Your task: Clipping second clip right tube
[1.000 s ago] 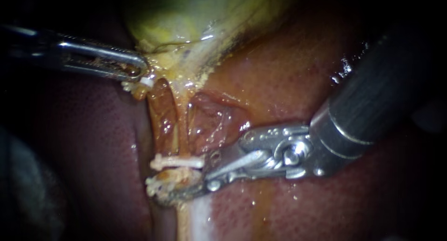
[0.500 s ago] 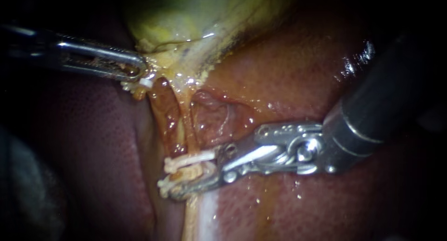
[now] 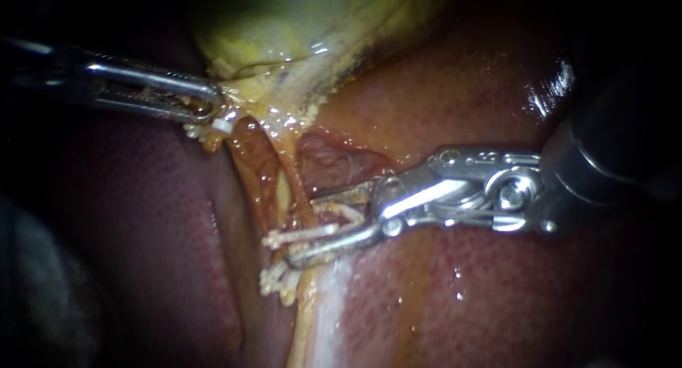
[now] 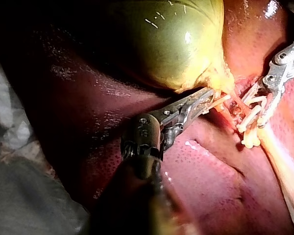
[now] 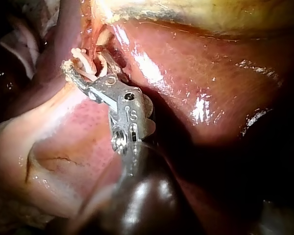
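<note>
Clip (image 3: 302, 234) is sitting across the tube (image 3: 291, 176), between the right instrument's (image 3: 306, 227) jaws | second clip (image 3: 275, 279) is lying just beyond its lower jaw | right jaws are standing apart, gripping nothing | left instrument (image 3: 209, 109) is clamping yellow tissue at the gallbladder's (image 3: 284, 27) neck, well apart from the right one | liver (image 3: 455, 297) is lying beneath both

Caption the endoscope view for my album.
Left steel instrument holds the yellow-green gallbladder; right steel instrument's jaws open at two white clips on a pale tube.
</note>
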Robot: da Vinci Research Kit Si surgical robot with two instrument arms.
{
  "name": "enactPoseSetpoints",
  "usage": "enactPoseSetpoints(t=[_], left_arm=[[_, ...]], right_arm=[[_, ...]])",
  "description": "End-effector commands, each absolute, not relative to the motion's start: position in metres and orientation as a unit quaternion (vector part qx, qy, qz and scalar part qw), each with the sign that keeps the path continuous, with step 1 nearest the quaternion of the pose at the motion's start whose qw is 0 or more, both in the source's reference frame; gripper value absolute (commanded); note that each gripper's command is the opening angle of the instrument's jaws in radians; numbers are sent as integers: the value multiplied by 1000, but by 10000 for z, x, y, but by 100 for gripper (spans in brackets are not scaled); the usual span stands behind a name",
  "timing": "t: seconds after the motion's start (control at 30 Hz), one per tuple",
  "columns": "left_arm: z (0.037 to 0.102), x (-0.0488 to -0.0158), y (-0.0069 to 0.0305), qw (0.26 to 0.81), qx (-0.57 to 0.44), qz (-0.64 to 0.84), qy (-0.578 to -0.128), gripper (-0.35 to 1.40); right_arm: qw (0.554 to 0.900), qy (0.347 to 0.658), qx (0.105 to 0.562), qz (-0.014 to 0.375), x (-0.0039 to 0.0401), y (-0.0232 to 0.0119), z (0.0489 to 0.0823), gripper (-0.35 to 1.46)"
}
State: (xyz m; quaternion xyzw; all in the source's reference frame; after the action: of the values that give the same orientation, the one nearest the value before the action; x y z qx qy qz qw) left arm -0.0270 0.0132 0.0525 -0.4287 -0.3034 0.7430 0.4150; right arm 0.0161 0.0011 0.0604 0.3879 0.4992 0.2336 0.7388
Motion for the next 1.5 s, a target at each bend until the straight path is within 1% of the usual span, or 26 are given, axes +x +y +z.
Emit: enactPoseSetpoints(t=[0.03,0.17,0.4,0.53,0.73,0.87,1.13,1.23,1.5], left_arm=[[525,-270,132,415,-429,743,-303,-35],[525,-270,132,415,-429,743,-303,-35],[525,-270,132,415,-429,743,-303,-35],[526,-271,132,415,-429,743,-303,-35],[526,-271,132,415,-429,743,-303,-35],[526,-272,132,415,-429,743,-303,-35],[526,-272,132,415,-429,743,-303,-35],[526,-272,132,415,-429,743,-303,-35],[526,-272,131,415,-429,743,-303,-35]], right_arm=[[739,499,388,234,161,12,602,50],[734,504,390,235,162,12,602,50],[729,502,396,243,171,9,604,50],[728,500,402,240,180,3,606,50],[716,504,416,246,201,-9,609,50],[698,515,427,255,213,-14,606,50],[681,526,437,262,218,-16,601,50],[672,530,446,262,216,-14,593,50],[653,537,475,241,218,-23,558,48]])
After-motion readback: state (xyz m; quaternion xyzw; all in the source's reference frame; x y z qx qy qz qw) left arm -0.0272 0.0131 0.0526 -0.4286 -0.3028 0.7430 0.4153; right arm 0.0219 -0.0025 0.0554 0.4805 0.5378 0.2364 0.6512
